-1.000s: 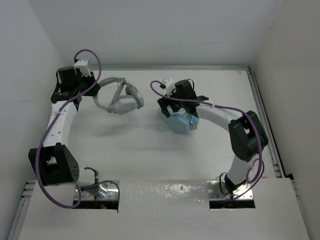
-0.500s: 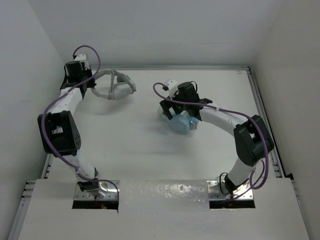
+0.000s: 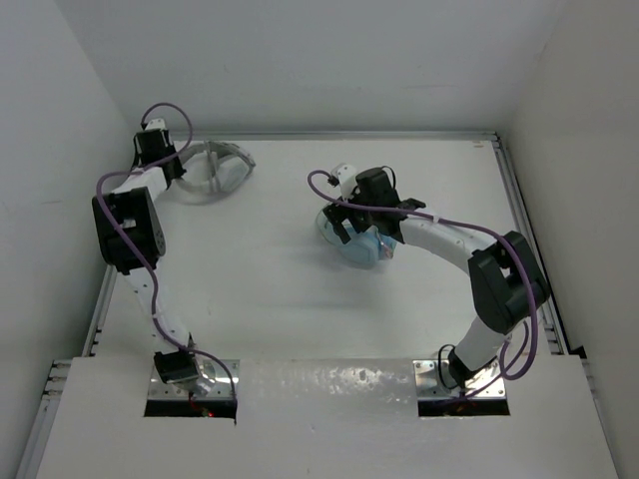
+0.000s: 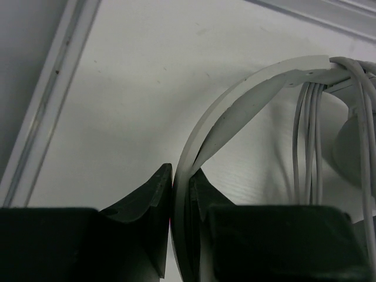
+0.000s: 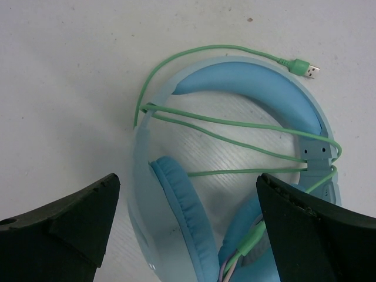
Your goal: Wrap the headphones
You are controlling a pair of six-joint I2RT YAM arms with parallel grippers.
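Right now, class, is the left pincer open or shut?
Shut: in the wrist view the left pincer squeezes the white headband between its fingers.

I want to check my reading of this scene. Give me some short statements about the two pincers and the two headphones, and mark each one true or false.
1. The left pincer is closed on the headband of the white headphones. True.
2. The right pincer is clamped on the light blue headphones. False: its jaws stand wide open, one on each side of them.
3. The light blue headphones carry a green cable. True.
4. The white headphones lie at the right edge of the table. False: they are at its far left corner.
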